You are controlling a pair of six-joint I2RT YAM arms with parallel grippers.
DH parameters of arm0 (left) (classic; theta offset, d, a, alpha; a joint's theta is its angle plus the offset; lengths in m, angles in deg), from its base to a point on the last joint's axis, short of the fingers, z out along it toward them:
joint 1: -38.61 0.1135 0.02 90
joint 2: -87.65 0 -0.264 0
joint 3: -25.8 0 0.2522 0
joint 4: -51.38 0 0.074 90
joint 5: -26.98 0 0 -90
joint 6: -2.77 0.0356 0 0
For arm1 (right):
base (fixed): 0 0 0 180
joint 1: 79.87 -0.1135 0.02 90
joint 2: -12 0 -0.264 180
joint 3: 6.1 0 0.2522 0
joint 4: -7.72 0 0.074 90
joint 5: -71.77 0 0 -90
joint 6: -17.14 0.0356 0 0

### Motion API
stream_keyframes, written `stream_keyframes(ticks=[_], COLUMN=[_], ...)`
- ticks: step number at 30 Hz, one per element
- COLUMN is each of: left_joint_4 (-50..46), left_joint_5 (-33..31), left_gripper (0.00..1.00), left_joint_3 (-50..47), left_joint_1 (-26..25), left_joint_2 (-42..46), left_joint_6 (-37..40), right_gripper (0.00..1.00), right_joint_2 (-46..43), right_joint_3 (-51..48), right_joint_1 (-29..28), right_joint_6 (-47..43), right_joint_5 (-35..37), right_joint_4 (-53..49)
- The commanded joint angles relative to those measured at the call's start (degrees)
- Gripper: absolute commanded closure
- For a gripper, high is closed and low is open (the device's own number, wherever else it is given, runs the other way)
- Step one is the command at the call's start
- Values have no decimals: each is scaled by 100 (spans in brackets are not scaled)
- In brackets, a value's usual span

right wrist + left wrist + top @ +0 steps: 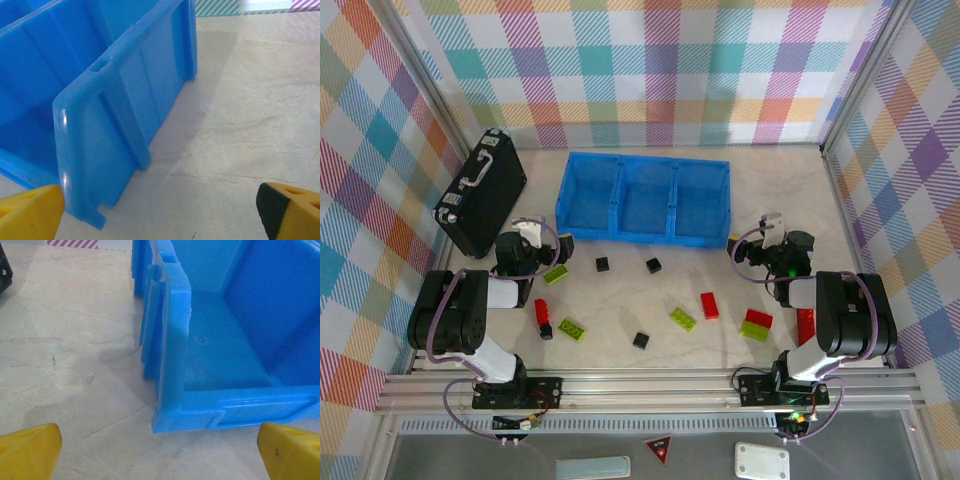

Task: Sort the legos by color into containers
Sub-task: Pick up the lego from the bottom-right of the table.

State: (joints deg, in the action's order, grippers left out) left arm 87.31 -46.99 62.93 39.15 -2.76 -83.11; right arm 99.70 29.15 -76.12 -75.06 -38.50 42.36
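Left hand (pixel 159 450) and right hand (pixel 160 210) gape wide, empty, by the tray (pixel 620 233); legos (pixel 709 305) litter the desk (pixel 620 300)'s near half.

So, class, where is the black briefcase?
In the top view, the black briefcase lies at far left, just left of the blue tray and beyond the left arm.

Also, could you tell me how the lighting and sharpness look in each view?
Top view: sharp, evenly lit, soft shadows by the tray and legos. Left wrist: diffuse grey shadow on the table left of the tray. Right wrist: small glare streak on the tray's rim, table veins crisp.
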Motion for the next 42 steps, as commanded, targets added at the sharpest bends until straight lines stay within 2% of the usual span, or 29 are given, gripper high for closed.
stream_keyframes(ticks=[1,9,12,22,27,34,37,42], left_joint_4=[164,206,76,-155,-1433,-3231,-3920,-5287], left_joint_5=[164,137,-17,-333,-528,-1257,-1515,-1307], left_gripper=[0,0,0,0,0,0,0,0], left_joint_3=[-70,-96,-70,-28,368,943,1217,1855], left_joint_1=[26,25,-1,-10,-36,-162,-203,-204], left_joint_2=[-8,7,81,350,894,1532,1653,1736], left_joint_6=[75,71,66,-72,-166,-425,-784,-1301], right_gripper=[1,1,1,1,1,1,0,3], right_joint_2=[-6,-37,-184,-516,-798,-1258,-1462,-1774], right_joint_3=[110,100,148,314,406,700,974,1392], right_joint_1=[-5,-9,-16,-15,-22,-41,-67,-91], right_joint_6=[-63,-18,83,67,88,220,375,894], right_joint_5=[-187,-31,216,165,250,484,619,789], right_joint_4=[82,101,-109,-725,-1186,-2550,-3440,-4894])
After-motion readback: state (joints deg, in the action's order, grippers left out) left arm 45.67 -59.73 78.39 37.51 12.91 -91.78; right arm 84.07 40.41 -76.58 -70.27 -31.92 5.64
